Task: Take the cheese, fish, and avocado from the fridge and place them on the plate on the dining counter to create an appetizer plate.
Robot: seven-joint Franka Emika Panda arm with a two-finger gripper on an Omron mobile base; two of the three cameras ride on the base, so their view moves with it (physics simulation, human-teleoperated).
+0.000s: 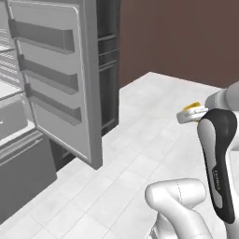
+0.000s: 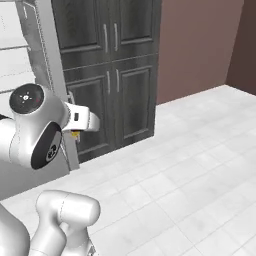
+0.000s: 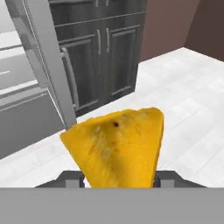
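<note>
One item in hand: the cheese (image 3: pixel 117 146), a yellow-orange wedge with a mottled rind face, sits between the two finger tips of the gripper (image 3: pixel 118 179) and rises out of them, narrow end down between the fingers. The jaws stand partly closed against its flanks, pinching it; a dark pad (image 3: pixel 72 178) shows at each lower corner of the wedge. From the left base camera the same wedge (image 1: pixel 191 108) appears as a sliver of yellow at the end of the white wrist, clear of the floor and touching nothing else. From the right base camera a speck of yellow (image 2: pixel 75 134) peeks under the hand.

Held so, by judgement, because it is in transit: lifted out and carried in the air, a grip on both flat sides keeping it from slipping.

Beyond the gripper, to one side: the fridge (image 1: pixel 18 116), grey with white shelves and a white drawer, its door (image 1: pixel 56 79) swung wide and standing edge-on toward the arm. Three door rails are fitted, all bare as far as can be seen. The door left open suits two further fetches.

Ahead of the gripper: dark grey cupboards (image 3: pixel 103 52) with upright handles, a brown wall (image 2: pixel 200 45), and pale tiled floor (image 2: pixel 190 175) below.

Task standing, judged: first food taken; fish and avocado yet to be collected; delivery to the plate pending.
</note>
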